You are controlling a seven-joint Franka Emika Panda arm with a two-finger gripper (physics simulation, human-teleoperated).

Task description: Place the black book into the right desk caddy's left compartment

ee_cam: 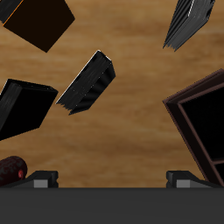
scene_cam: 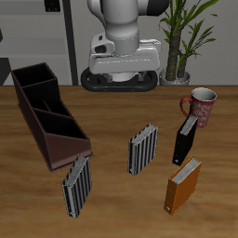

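Observation:
The black book point(scene_cam: 184, 141) stands upright on the table just in front of the mug, its white page edge showing. In the wrist view it point(ee_cam: 24, 107) lies well off to the side of my gripper. The right desk caddy point(scene_cam: 46, 116) is a long dark maroon box with several compartments, across the table from the book. It also shows in the wrist view point(ee_cam: 203, 114). My gripper point(ee_cam: 112, 179) is open and empty, high above the table. Only its fingertips point(ee_cam: 44, 178) show in the wrist view. In the exterior view it shows at the end of the arm point(scene_cam: 121, 51).
An orange book point(scene_cam: 183, 184) stands nearer the front edge than the black book. One striped book point(scene_cam: 141, 149) stands mid-table, and another point(scene_cam: 76, 186) stands by the caddy's front end. A red patterned mug point(scene_cam: 200, 105) is behind the black book. A potted plant point(scene_cam: 181, 42) stands at the back.

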